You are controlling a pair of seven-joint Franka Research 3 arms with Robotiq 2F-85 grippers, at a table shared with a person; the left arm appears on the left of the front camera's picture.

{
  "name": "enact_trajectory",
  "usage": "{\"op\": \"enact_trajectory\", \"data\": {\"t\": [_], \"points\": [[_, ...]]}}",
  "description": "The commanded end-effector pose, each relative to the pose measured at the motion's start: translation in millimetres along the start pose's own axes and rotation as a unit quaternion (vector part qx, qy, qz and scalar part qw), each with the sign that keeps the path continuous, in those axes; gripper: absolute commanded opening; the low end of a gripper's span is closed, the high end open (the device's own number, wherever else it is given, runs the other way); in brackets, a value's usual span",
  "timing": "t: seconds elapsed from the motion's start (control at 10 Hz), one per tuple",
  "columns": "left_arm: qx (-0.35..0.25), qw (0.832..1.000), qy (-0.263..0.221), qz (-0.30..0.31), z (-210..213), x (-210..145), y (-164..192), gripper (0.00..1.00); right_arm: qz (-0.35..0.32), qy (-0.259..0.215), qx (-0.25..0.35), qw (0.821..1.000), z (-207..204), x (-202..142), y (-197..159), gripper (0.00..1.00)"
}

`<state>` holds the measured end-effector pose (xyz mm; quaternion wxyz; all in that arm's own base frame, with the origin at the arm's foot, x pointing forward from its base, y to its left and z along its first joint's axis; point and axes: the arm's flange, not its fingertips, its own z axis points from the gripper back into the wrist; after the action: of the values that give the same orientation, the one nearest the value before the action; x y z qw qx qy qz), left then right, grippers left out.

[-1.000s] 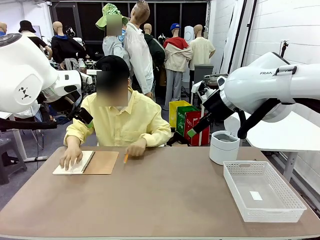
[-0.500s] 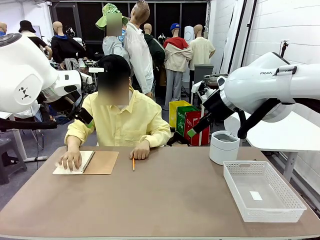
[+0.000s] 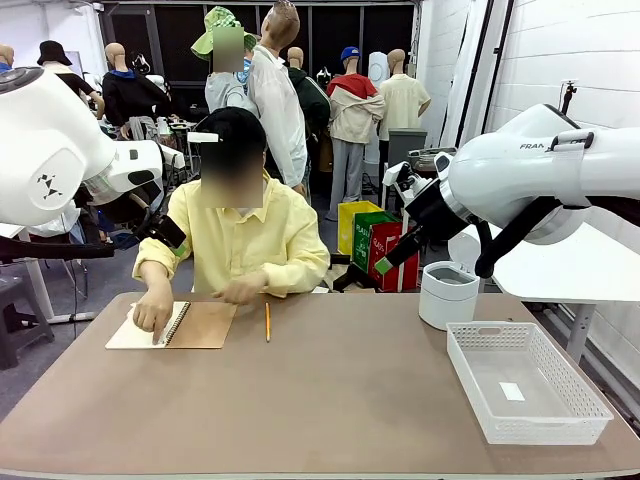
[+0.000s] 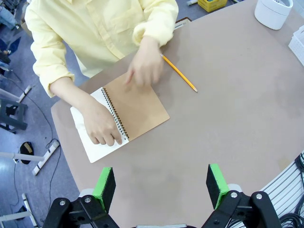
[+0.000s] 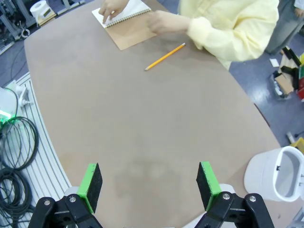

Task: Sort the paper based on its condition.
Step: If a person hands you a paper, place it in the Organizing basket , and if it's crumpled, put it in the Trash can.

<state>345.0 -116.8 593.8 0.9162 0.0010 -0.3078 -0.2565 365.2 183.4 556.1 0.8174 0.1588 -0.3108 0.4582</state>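
White sheet of paper (image 3: 128, 338), top page of an open spiral notebook with a tan cover (image 3: 205, 325), lies at the far left of the brown table (image 3: 330, 400) under a person's hand (image 3: 153, 318), whose fingers are at the spiral. The second hand (image 3: 240, 290), earlier beside the yellow pencil (image 3: 267, 322), is now over the cover. White mesh basket (image 3: 468, 385) and white cylindrical bin (image 3: 447, 295) stand at the right. Left gripper (image 4: 161, 183) and right gripper (image 5: 148, 183): jaws wide apart, empty, above the table.
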Motion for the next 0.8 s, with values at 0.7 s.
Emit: {"op": "enact_trajectory", "data": {"t": [0.7], "points": [[-0.002,1.000,0.003,0.001,0.7,-0.4,0.4,1.00,0.000,-0.001,0.001,1.000,-0.3,0.0,-0.1,1.00]]}}
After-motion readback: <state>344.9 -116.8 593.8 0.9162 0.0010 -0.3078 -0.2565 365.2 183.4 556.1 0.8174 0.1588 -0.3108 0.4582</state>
